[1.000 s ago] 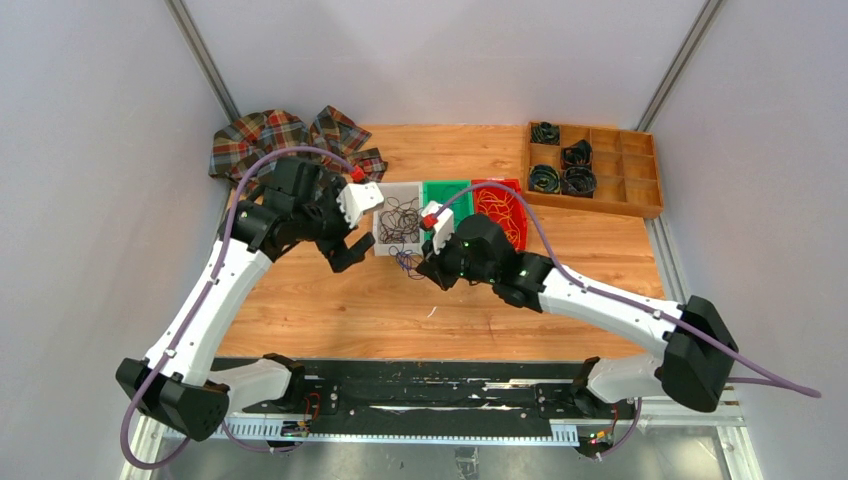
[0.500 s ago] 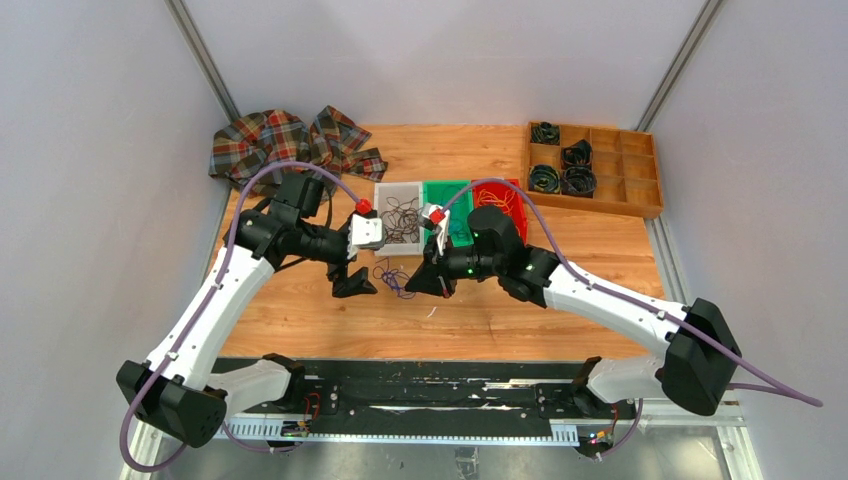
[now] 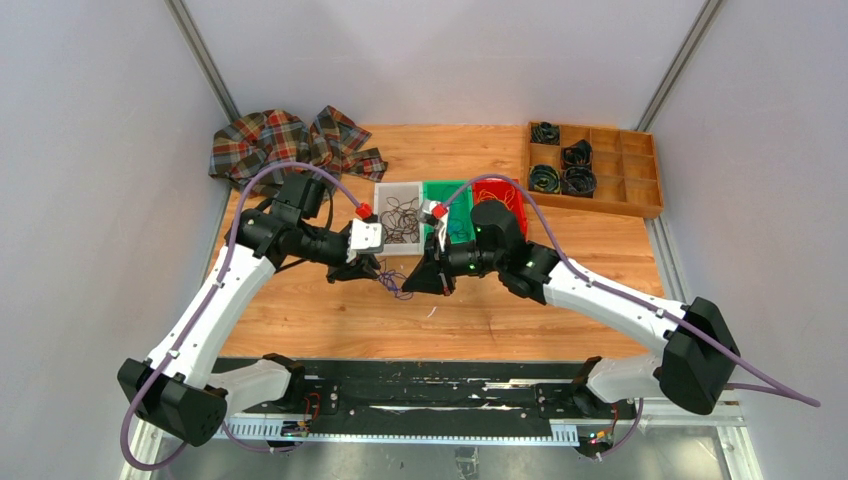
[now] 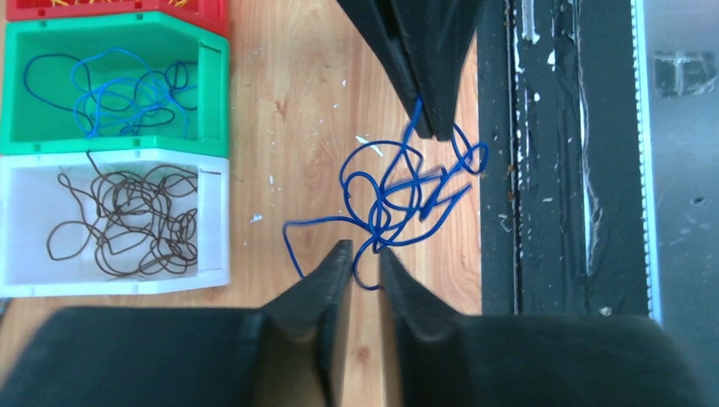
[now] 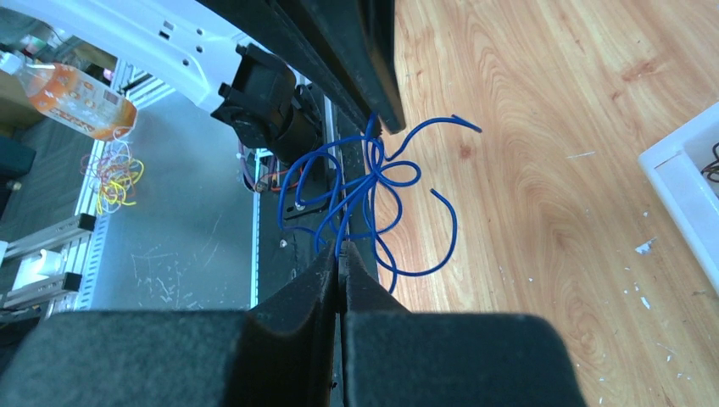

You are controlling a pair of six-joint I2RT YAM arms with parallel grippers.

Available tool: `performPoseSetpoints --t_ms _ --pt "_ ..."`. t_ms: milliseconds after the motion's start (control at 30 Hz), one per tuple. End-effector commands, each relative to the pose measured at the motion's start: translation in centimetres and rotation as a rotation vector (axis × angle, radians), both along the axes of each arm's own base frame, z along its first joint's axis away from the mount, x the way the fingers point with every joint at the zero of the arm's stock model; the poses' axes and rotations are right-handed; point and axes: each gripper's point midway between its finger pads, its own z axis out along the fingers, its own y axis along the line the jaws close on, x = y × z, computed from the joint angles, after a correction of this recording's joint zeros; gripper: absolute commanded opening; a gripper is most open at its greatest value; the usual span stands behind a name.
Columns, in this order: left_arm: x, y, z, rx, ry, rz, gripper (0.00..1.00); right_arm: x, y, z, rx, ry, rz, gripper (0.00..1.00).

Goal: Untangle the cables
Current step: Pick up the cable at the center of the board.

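Note:
A small tangle of blue cables (image 3: 396, 281) (image 4: 398, 186) (image 5: 365, 186) hangs well above the wooden table in front of the bins, stretched between my two grippers. My right gripper (image 3: 410, 287) (image 5: 341, 253) is shut on a strand at one end; its tips (image 4: 428, 131) also show in the left wrist view. My left gripper (image 3: 377, 272) (image 4: 365, 250) faces it, its jaws narrowed to a slit with a blue strand in it. Sorted cables lie in the bins: dark ones (image 4: 127, 220), blue ones (image 4: 119, 85), yellow-orange ones (image 3: 500, 205).
White bin (image 3: 383, 190), green bin (image 3: 445, 187) and red bin (image 3: 495, 185) stand in a row behind the grippers. A plaid cloth (image 3: 280, 140) lies far left. A wooden tray (image 3: 640, 205) with black coiled cords is far right. A black rail (image 3: 430, 395) runs along the near edge.
My left gripper moved over from beside the white bin to the blue tangle and closed from wide open. My right gripper carried the tangle slightly toward the near edge.

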Motion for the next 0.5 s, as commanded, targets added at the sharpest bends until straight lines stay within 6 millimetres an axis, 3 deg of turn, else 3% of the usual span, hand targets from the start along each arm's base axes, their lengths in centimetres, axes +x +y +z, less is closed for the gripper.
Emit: performPoseSetpoints --t_ms 0,67,233,467 --pt "-0.4 0.1 0.3 -0.002 -0.011 0.000 0.07 0.7 -0.6 2.4 0.091 -0.002 -0.016 0.01" --pt "-0.4 0.1 0.5 0.000 -0.008 0.010 0.01 0.9 -1.0 2.1 0.090 0.012 -0.027 0.01" --pt "1.2 1.3 1.7 0.058 -0.076 0.095 0.01 2.4 -2.5 0.0 0.052 0.043 -0.114 0.01" --pt "2.8 3.7 4.9 0.117 -0.208 0.257 0.01 5.3 -6.2 -6.6 -0.144 0.086 -0.347 0.01"
